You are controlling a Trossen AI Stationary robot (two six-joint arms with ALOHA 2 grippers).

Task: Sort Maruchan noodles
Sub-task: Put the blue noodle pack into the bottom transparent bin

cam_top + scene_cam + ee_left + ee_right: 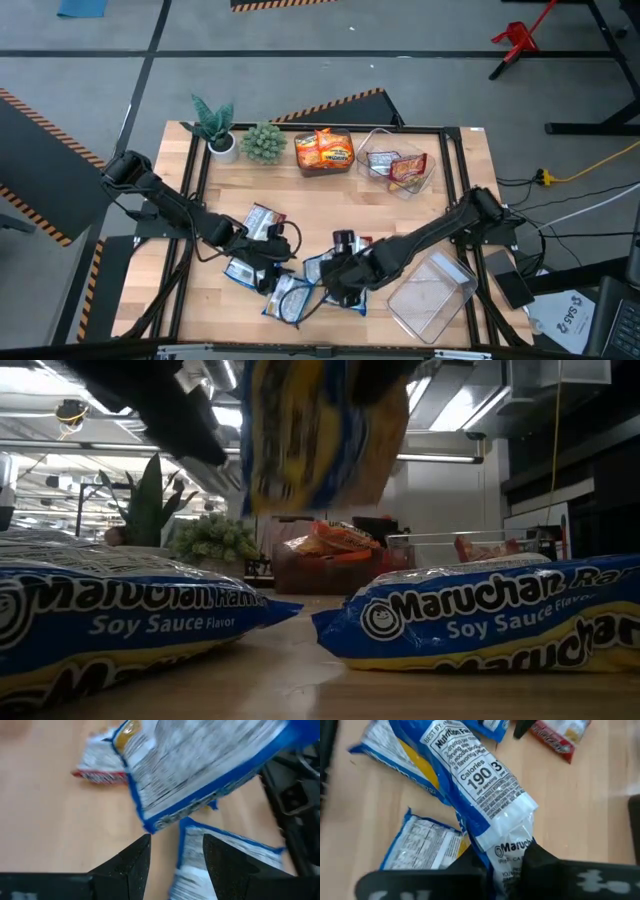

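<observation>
Right hand, closed on the end seal of a blue noodle packet at the worktop's six o'clock edge, holds it clear above neighbouring packets; left hand, fingers apart, moves nearby at eight o'clock.

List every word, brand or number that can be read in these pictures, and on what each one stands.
"Maruchan Ra…", "Soy Sauce Flavor": left blue packet, low view.
"Maruchan Ram…", "Soy Sauce Flavor": right blue packet, low view.
"Nutrition Fa…", "Calories 190": pinched blue packet, right wrist view.
"Maruc…": that packet's clear end.
"SAS": white box beside the table.
Other print can be read too, such as "BEST BY" and "3" on the pinched packet; some is too blurred.
</observation>
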